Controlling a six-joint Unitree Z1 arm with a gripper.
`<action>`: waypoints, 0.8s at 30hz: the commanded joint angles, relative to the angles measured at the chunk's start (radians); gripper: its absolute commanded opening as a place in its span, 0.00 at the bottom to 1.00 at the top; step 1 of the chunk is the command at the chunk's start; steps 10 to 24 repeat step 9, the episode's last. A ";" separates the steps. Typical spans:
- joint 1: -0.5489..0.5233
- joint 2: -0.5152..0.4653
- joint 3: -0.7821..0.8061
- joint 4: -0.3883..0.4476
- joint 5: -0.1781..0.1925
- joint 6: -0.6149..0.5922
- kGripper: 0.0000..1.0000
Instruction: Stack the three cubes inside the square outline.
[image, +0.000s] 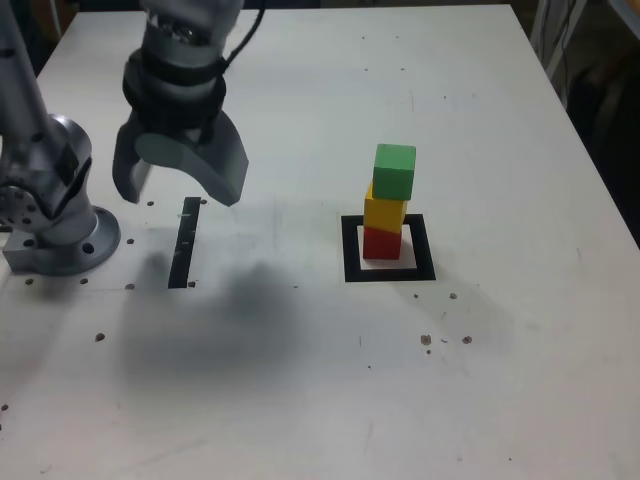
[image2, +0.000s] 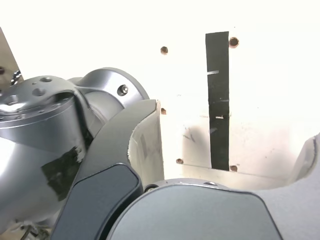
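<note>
Fingers (image: 232, 172) apart, wide open, between them bare air; smooth grey curved shells, wrist view shows pale inner faces with a ragged edge. Gripper (image: 180, 194) hangs above the table, well left of the square black tape outline (image: 425, 262) in the exterior view.

White flat tabletop (image: 520, 300), matte, scuffed, runs all around the outline. Silver-grey metal arm base (image: 62, 250), rounded, glossy, far left of the outline in the exterior view.

Outline: thick black tape frame, white centre. Inside it, the stack, bottom up: red solid cube (image: 381, 244), standing on the white centre, nearer the frame's left inner edge; yellow solid cube (image: 385, 212) on the red; green solid cube (image: 394, 172) on top. Stack steps slightly right going up in the exterior view.

Straight black tape strip (image: 184, 243), light scratches, left of the outline, gripper just beyond. Small round brown-rimmed holes (image: 467, 340) dot the tabletop, some just beyond the outline's near-right corner.
</note>
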 joint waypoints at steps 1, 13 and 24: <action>0.001 0.015 -0.008 -0.001 -0.010 -0.002 0.99; 0.001 0.022 -0.014 0.007 -0.031 -0.002 0.99; 0.001 0.022 -0.014 0.007 -0.031 -0.002 0.99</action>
